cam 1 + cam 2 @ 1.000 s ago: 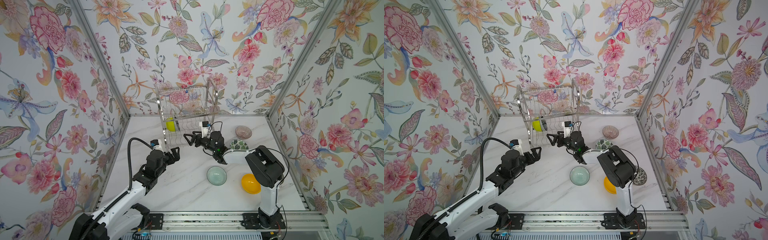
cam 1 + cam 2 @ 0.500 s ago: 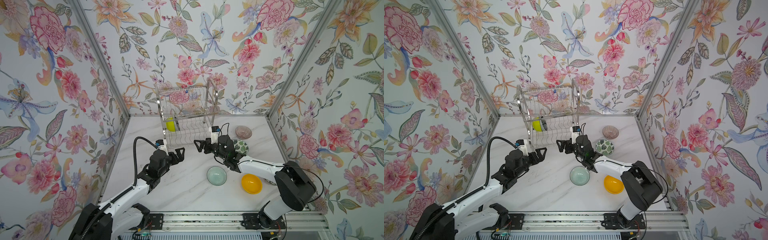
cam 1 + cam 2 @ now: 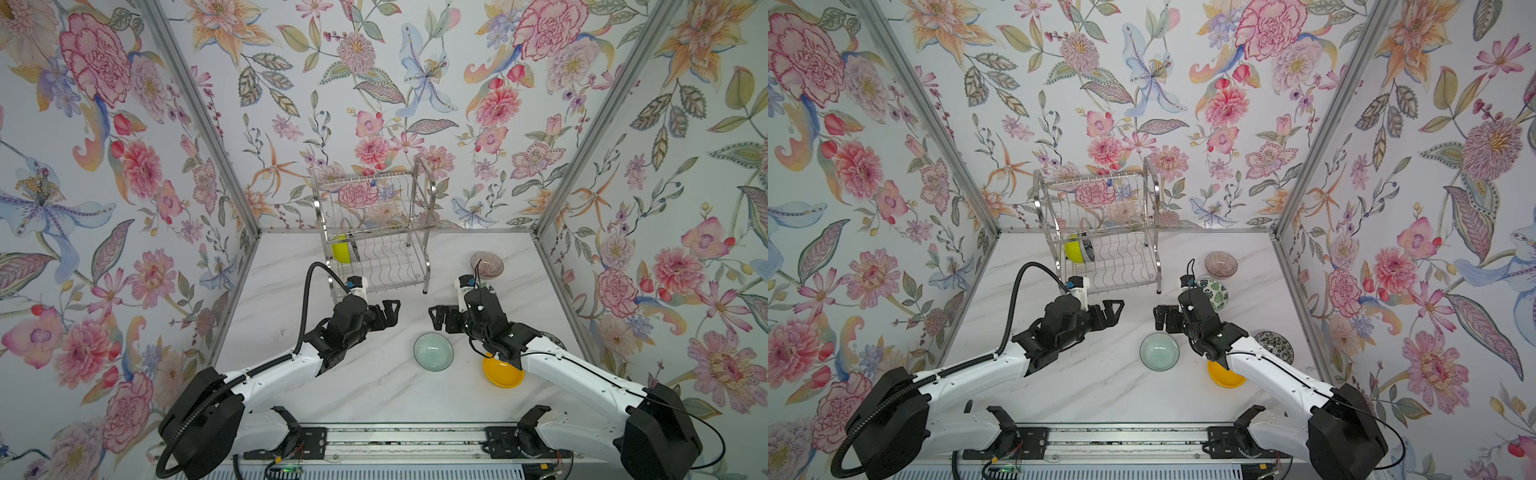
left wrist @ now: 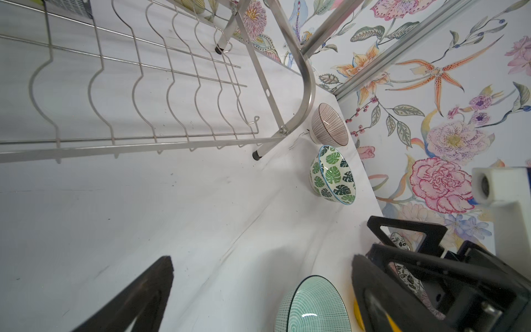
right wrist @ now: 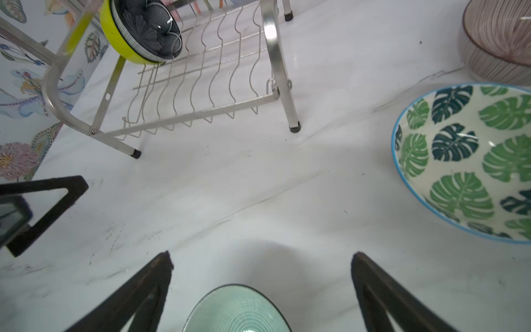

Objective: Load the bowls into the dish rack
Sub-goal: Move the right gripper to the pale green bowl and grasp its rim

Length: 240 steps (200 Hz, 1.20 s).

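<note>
The dish rack (image 3: 428, 216) stands at the back, with a lime green bowl (image 3: 341, 250) on edge in its lower tier and a dark navy bowl (image 5: 152, 28) nested in it. On the table lie a pale green bowl (image 3: 433, 351), an orange-yellow bowl (image 3: 500, 372), a pinkish ribbed bowl (image 3: 486, 264), a leaf-patterned bowl (image 3: 1214, 293) and a black-and-white floral bowl (image 3: 1274, 347). My left gripper (image 3: 392, 313) and right gripper (image 3: 435, 319) face each other, both open and empty, just behind the pale green bowl (image 5: 235, 310).
Floral walls close in the white marble table (image 3: 291, 316) on three sides. The rack's near right leg (image 5: 294, 126) stands just beyond my right gripper. My right forearm (image 3: 552, 365) passes over the orange-yellow bowl. A rail (image 3: 399, 432) runs along the front edge.
The right gripper has drawn back from the rack, to the right and nearer the front. The left gripper has moved right toward the middle. Both stayed open.
</note>
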### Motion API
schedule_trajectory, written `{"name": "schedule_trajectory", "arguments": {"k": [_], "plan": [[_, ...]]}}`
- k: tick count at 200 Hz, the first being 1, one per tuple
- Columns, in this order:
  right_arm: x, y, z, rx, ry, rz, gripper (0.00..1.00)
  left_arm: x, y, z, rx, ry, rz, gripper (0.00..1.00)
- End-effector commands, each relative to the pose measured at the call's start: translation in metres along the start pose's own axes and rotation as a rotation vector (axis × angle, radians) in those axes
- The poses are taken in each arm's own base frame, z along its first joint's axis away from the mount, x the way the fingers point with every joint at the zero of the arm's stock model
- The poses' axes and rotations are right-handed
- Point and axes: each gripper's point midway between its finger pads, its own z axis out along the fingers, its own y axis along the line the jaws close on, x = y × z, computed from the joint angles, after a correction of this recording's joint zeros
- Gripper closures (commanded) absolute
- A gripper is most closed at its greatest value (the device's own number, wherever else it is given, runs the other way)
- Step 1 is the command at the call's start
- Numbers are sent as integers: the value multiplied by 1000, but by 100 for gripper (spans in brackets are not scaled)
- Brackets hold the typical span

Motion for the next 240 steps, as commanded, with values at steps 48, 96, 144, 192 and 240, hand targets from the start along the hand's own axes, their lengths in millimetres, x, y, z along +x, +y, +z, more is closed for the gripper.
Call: {"name": "schedule_trajectory", "arguments": {"k": [48,96,144,192,240], "plan": [[38,-4,-4,-33,165,13,8,17,-10,0,-14,1,-69,1],[57,-2,3,-55,234,21,19,31,-7,-8,-5,-2,-91,1],[79,-18,1,23,272,30,23,31,-19,-4,34,15,-75,1],[108,-24,10,47,338,56,26,36,-38,6,67,41,-46,1],[121,-29,21,70,364,54,34,38,-40,12,65,52,-38,1]]}}
